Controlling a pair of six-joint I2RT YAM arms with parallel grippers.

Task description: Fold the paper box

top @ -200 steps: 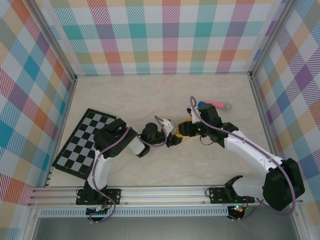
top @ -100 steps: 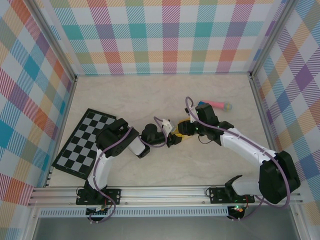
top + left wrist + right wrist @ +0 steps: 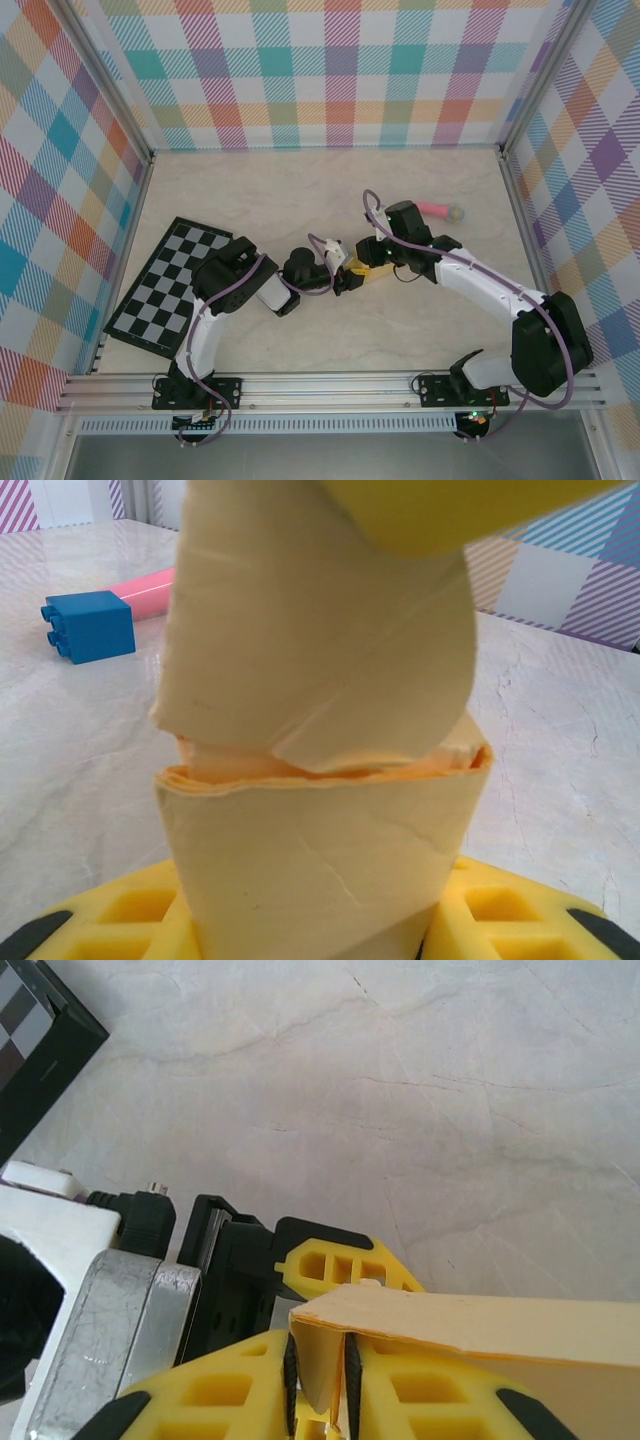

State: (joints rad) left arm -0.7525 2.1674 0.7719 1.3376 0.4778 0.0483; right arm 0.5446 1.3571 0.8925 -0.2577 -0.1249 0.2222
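The paper box [image 3: 356, 267], yellow-orange card, is held off the table at mid-table between both grippers. My left gripper [image 3: 345, 277] is shut on its lower part; in the left wrist view the box [image 3: 320, 810] stands between the yellow fingers [image 3: 500, 915], its curved upper flaps bent over an open seam. My right gripper [image 3: 318, 1370] is part open around a thin flap at the box's [image 3: 480, 1325] corner, between its black pads. The left gripper's finger [image 3: 345, 1265] lies just behind that corner.
A black-and-white checkered board [image 3: 165, 285] lies at the left by the side wall. A pink stick [image 3: 435, 209] rests behind the right arm; its blue block end [image 3: 90, 627] lies on the marble. Plaid walls enclose three sides.
My right gripper has slid left toward the box and narrowed its fingers around the flap. The left gripper narrowed slightly and stayed in place.
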